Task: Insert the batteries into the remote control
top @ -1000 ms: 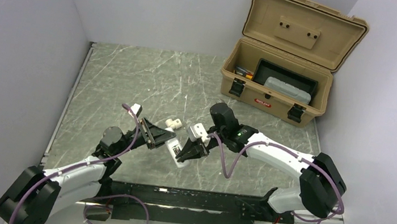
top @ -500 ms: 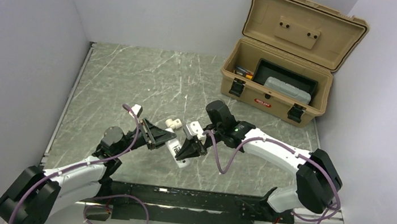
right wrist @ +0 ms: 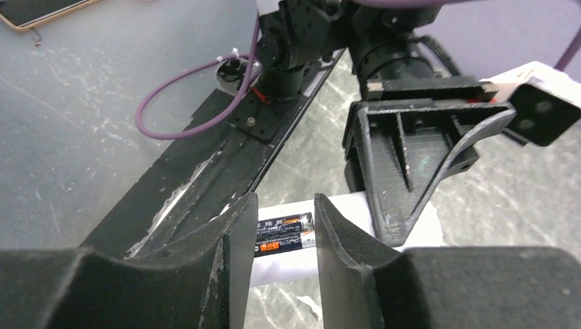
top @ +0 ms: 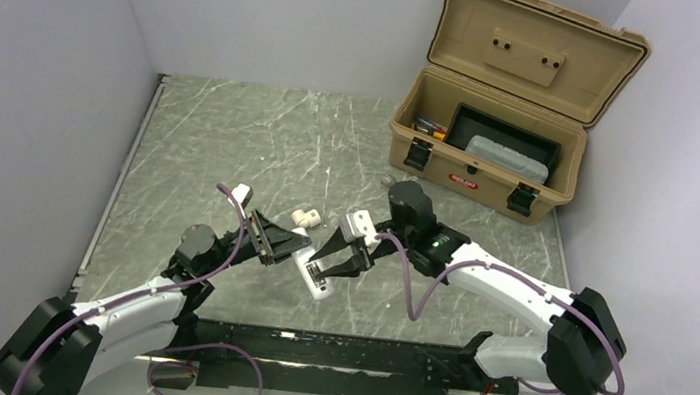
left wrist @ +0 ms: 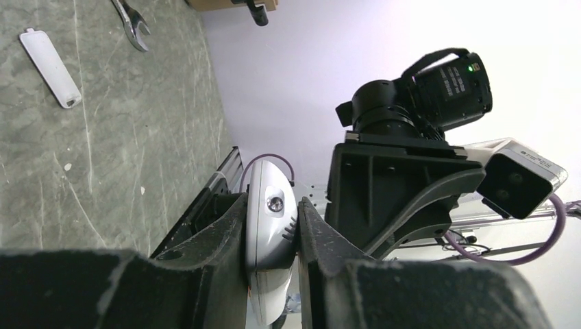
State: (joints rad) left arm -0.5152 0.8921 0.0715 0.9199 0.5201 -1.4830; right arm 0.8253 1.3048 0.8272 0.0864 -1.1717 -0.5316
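Left gripper (left wrist: 273, 209) is clamping the remote control (left wrist: 268, 240) edge-on between its fingers, in the middle of the table (top: 232, 143) front, between the two arms. Right gripper (right wrist: 284, 203) is hovering just over the remote with its jaws parted, gripping nothing. Between its fingers a dark labelled battery (right wrist: 286, 232) is lying in the remote's white body; cannot tell whether one cell or two. A slim white cover (left wrist: 49, 67) is lying flat on the marble, near a wrench (left wrist: 133, 27). A white pipe fitting (top: 305, 217) is sitting just behind the grippers. A tan toolbox (top: 508, 106) is standing open at the far right.
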